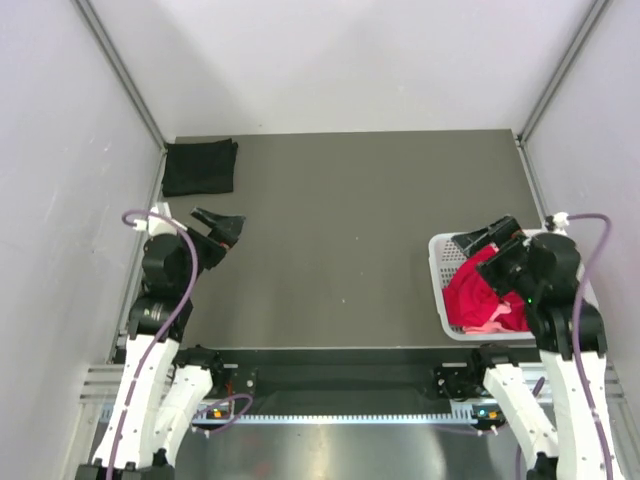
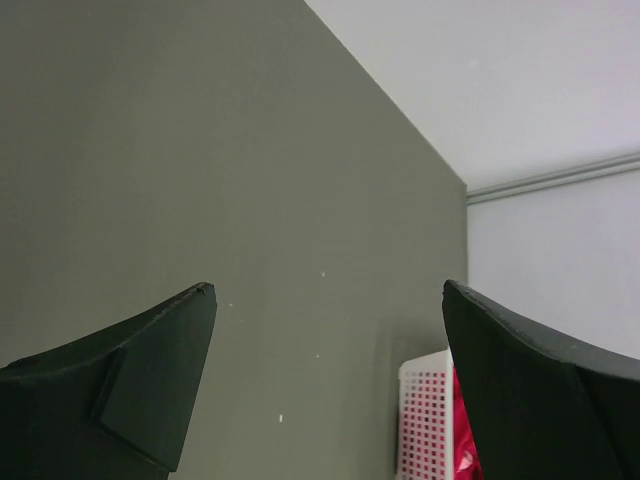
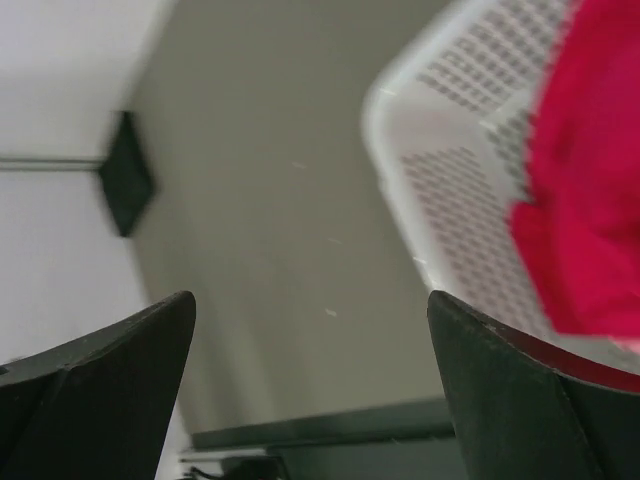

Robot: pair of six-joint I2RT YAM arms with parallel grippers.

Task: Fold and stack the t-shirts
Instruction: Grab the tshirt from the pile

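- Looked down on a dark grey table (image 1: pixel 340 220) closed in by pale wall panels on three sides.
- Found the white lattice basket (image 1: pixel 437 262) at the table's right edge, directly beneath the right claw (image 1: pixel 487 236) and reaching back toward that arm's base.
- Saw the red t-shirt (image 1: pixel 478 295) bunched and unfolded inside the basket, below and just behind the right claw, and well apart from the left claw (image 1: pixel 228 230) across the table.
- Noted the black t-shirt (image 1: pixel 200 166) lying flat and squared at the far left corner, beyond the left claw and near it; judged it already folded, the start of the stack.
- Caught a scrap of the salmon pink t-shirt (image 1: pixel 492 325) poking out under the red one, behind the right claw.
- Read both claws as released, jaws spread wide with nothing between them, the left above the table top, the right above the basket rim.
- Judged about a third done: one shirt folded, two left to lift out, fold and stack on the black.
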